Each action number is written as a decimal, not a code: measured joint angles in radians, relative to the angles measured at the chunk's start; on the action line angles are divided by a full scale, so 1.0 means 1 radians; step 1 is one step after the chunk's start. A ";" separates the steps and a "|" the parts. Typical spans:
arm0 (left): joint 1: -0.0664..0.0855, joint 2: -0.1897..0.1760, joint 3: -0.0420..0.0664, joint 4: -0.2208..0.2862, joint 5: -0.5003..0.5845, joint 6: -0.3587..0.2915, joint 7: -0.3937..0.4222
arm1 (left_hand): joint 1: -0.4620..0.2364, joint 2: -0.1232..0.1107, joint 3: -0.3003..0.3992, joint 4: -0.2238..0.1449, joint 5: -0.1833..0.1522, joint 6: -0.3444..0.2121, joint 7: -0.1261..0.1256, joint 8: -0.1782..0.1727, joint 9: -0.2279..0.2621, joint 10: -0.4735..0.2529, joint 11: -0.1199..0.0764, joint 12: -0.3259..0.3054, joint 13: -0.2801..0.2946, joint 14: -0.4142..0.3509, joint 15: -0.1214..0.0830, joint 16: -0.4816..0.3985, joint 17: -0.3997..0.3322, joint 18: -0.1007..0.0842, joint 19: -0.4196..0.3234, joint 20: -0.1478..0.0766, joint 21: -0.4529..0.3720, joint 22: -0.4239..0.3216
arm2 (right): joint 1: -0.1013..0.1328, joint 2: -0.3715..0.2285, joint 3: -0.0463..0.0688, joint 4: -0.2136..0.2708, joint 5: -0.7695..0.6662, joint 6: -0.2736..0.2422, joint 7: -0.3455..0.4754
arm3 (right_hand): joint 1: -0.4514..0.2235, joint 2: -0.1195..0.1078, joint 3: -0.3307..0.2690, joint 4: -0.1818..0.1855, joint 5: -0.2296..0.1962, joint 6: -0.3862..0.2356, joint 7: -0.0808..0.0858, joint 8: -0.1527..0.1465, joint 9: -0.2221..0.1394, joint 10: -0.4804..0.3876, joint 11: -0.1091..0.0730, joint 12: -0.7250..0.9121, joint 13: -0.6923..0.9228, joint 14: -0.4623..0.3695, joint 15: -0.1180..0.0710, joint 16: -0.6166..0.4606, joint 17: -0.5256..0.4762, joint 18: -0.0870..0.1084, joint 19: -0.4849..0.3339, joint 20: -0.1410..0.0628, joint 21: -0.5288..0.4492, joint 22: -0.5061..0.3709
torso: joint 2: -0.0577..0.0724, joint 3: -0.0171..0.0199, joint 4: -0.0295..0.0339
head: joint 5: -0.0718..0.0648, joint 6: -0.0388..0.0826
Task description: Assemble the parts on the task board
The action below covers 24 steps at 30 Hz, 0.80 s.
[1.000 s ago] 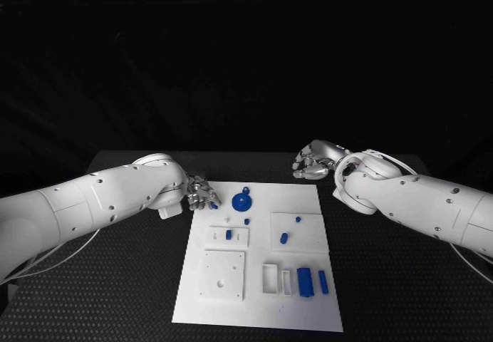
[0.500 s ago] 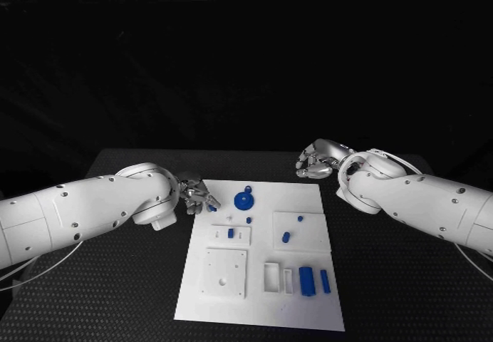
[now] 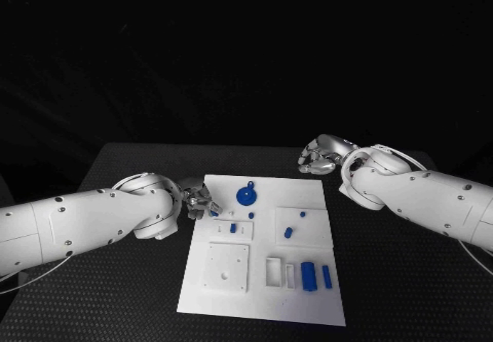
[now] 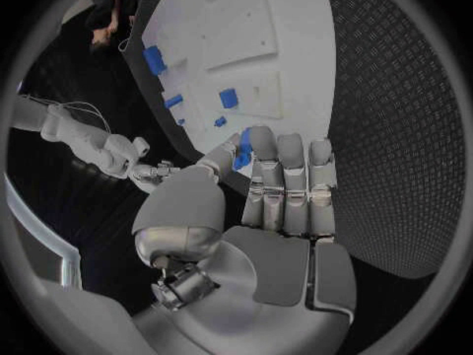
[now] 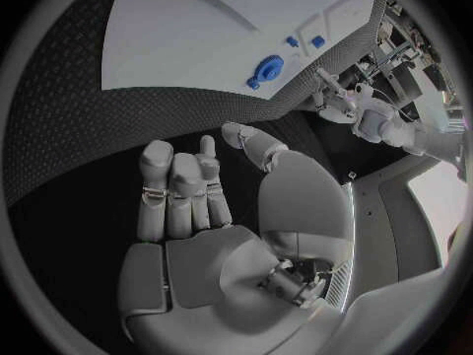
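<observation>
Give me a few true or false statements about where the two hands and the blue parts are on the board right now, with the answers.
1. The left hand pinches a small blue part at the task board's edge. True.
2. The right hand holds the round blue part. False: that hand holds nothing and is over the black table beyond the board's far corner; the round part lies on the board.
3. Two long blue parts stand side by side near the board's near edge. True.
4. The right hand rests on the board. False: it is off the board, over the table.
</observation>
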 measured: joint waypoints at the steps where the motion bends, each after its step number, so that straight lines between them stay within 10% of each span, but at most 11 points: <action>1: -0.004 0.000 0.000 0.004 -0.012 -0.005 -0.002 | 0.003 -0.003 0.000 0.000 0.006 0.001 -0.001 -0.001 0.000 0.004 0.003 0.000 0.001 0.001 -0.001 0.004 0.001 0.000 0.000 0.000 0.000 0.000 | 0.000 0.000 0.000 0.001 0.000 0.000 0.000 | 0.000 0.000 0.000 0.000 0.000 0.000 0.000 0.000 0.000 0.000 0.000 0.000 0.000 0.000 0.000 0.000 0.000 0.000 0.000 0.000 0.000 0.000 | 0.000 0.0000 -0.0001 | 0.001 -0.001; 24: -0.053 0.026 -0.001 0.004 -0.103 -0.018 -0.025 | -0.008 -0.018 0.002 0.003 0.019 0.022 -0.008 0.001 0.003 0.037 -0.012 0.011 0.011 0.018 -0.004 0.016 0.008 0.000 0.012 -0.006 0.012 0.000 | 0.000 -0.002 0.000 0.002 0.000 0.002 0.000 | 0.000 0.000 0.000 0.000 0.000 0.001 -0.001 0.000 0.000 0.000 0.000 0.000 -0.001 0.000 0.000 0.000 0.001 0.000 0.000 0.000 0.000 0.000 | 0.001 -0.0004 -0.0013 | -0.003 -0.014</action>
